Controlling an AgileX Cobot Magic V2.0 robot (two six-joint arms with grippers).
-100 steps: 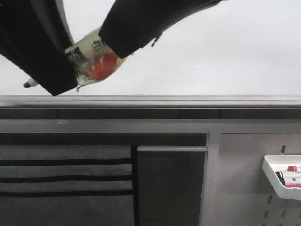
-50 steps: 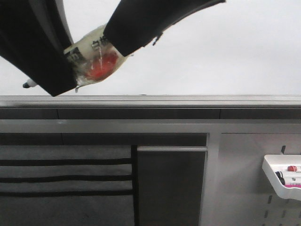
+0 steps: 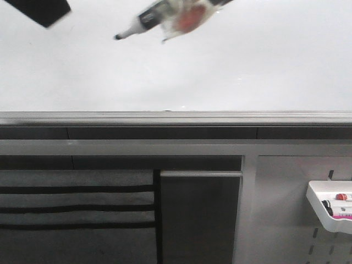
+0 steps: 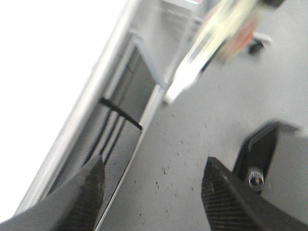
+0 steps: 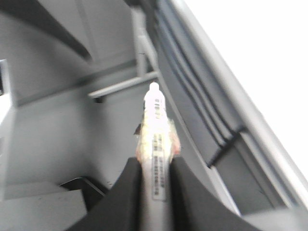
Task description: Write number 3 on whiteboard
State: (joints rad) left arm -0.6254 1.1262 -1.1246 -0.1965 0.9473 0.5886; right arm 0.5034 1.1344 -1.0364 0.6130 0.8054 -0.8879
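Observation:
The whiteboard [image 3: 247, 66] fills the upper half of the front view, and no black stroke of a number 3 shows on it. A marker pen [image 3: 148, 19] with a black tip hangs near the board's top, tip pointing left. My right gripper [image 5: 155, 161] is shut on the marker [image 5: 155, 125]; in the front view it is almost all above the top edge. My left gripper [image 4: 151, 178] is open and empty, with the blurred marker [image 4: 211, 43] well beyond its fingers. Only a dark corner of the left gripper [image 3: 41, 11] shows at the front view's top left.
A grey metal edge strip [image 3: 176, 116] runs under the board. Below it are dark panels and a grey pegboard [image 3: 286, 220]. On the pegboard hangs a white tray [image 3: 322, 201] holding spare markers, at the lower right.
The left arm has pulled away up and to the left, off the marker. The right gripper has carried the marker up and to the right, so its whole tip now shows.

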